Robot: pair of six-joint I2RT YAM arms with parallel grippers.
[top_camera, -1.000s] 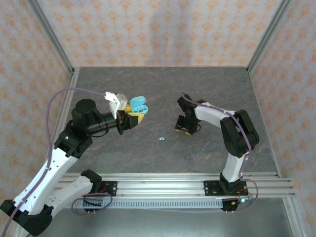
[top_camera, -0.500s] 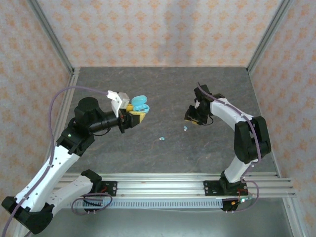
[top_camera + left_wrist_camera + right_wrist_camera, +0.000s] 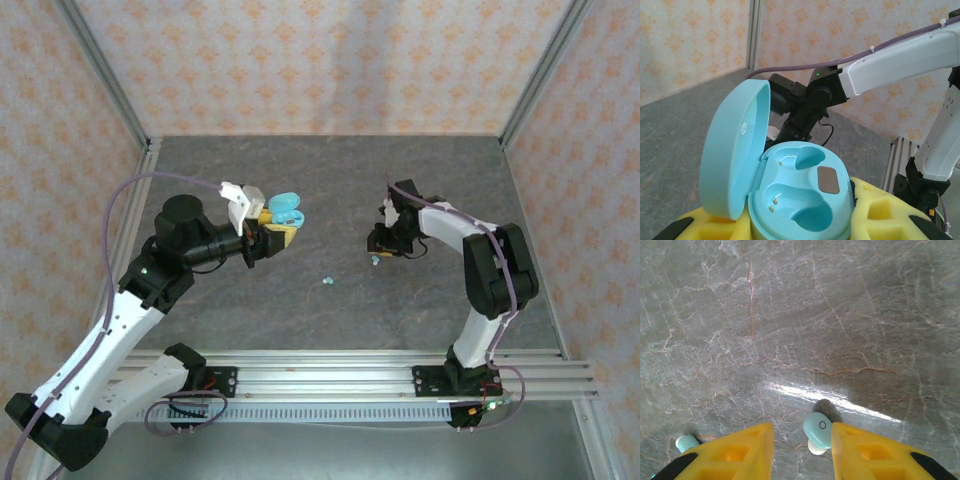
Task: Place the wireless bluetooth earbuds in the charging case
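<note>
1. The left gripper (image 3: 275,238) sits left of center in the top view. It's clamped on the charging case (image 3: 285,208) and holds it up off the tabletop (image 3: 450,180).
2. In the left wrist view the case is smooth, glossy light teal plastic, pill-shaped and rounded all over. It's wedged between chunky yellow foam pads (image 3: 880,212) with square cut-outs.
3. The lid (image 3: 735,150) is flipped open to the left, a shallow dished shell. The base has two curvy molded pockets, both empty, with tiny metal contact pins and a brownish rounded rectangle patch.
4. The right gripper (image 3: 802,450) is down low over the table, right of center in the top view. Its jaws are partly open and not gripping anything yet.
5. A teal earbud (image 3: 818,430) lies on the table in that gap at the bottom of the right wrist view. It's a glossy little bean with a small ring mark and a paler tip, right up against the right-hand pad, with clear space to the other one.
6. A second teal earbud (image 3: 687,442) lies at the lower left of that view, just outside the left-hand pad.
7. The tabletop is grey, marble-looking stone with thin pale and rusty veins and a bright glare streak.
</note>
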